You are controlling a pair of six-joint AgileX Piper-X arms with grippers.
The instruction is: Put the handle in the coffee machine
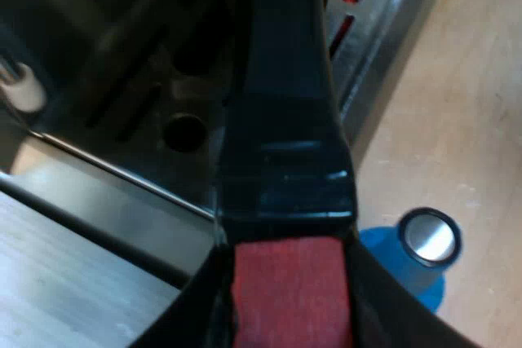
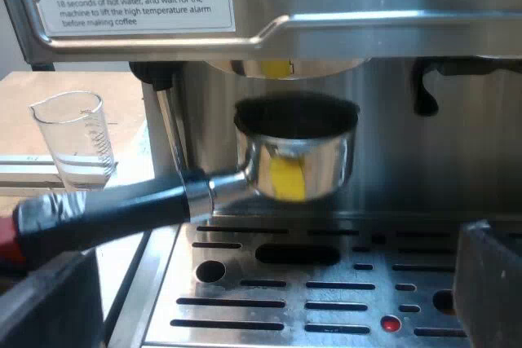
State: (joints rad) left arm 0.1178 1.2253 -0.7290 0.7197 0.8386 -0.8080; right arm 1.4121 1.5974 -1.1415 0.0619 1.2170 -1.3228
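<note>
My left gripper (image 1: 287, 319) is shut on the holder's dark handle (image 1: 281, 103), its fingers clamped on the red end (image 1: 289, 291). Beyond the handle lies the espresso machine's drip tray (image 1: 122, 103). In the right wrist view the metal holder (image 2: 298, 152) hangs in the air just under the machine's brew head (image 2: 281, 67), over the slotted drip tray (image 2: 326, 283). Its basket is level and not locked in. The handle (image 2: 114, 213) sticks out sideways from the machine's front. My right gripper (image 2: 269, 283) is open over the drip tray, with nothing between its fingers.
A blue tamper (image 1: 420, 254) with a metal face stands on the wooden table beside the machine. A measuring glass (image 2: 73, 140) stands beside the machine, near the steam wand (image 2: 167, 132). A second spout (image 2: 424, 91) hangs under the machine's front panel.
</note>
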